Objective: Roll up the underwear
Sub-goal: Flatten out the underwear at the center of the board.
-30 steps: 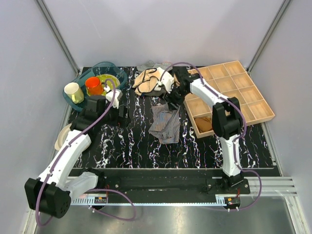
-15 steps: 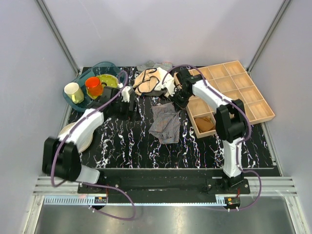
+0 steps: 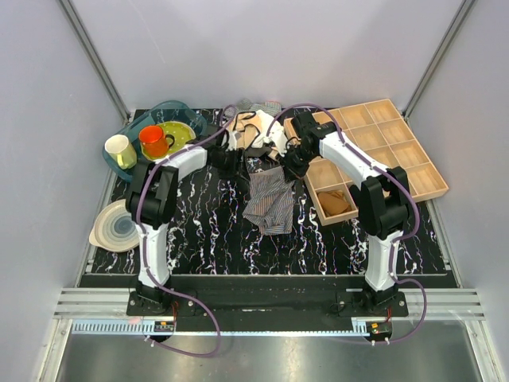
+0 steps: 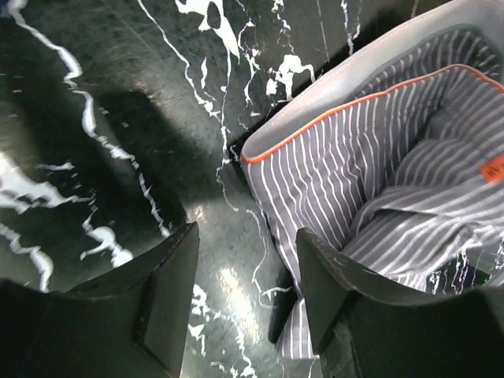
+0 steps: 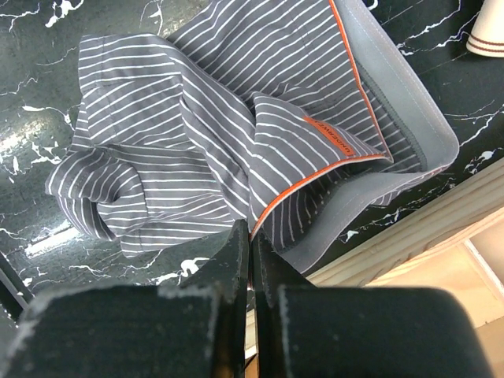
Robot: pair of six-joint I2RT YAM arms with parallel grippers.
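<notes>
We find the underwear [image 3: 269, 199] lying crumpled near the middle of the black marbled table [image 3: 199, 231], just beside the wooden compartment tray [image 3: 413, 171], its grey waistband [image 5: 409, 110] at the far end.

The right gripper [image 5: 250, 236] has its fingers pressed together, and the orange-piped edge of the fabric runs straight into them, so we judge it is pinching that edge. The left gripper [image 4: 246, 236] stands with its jaws apart above the opposite waistband corner. Its right finger is over the striped cloth, and bare table shows in the gap.

The step in hand, as we read it, is taking both far corners to spread the garment flat before rolling. To do it well, we would drop the left gripper low enough to catch only 1 layer at the corner. Then we would pull the 2 grips apart evenly so the folds come out.

A small orange tab [image 5: 327, 134] carries dark lettering, too small for us to read.
</notes>
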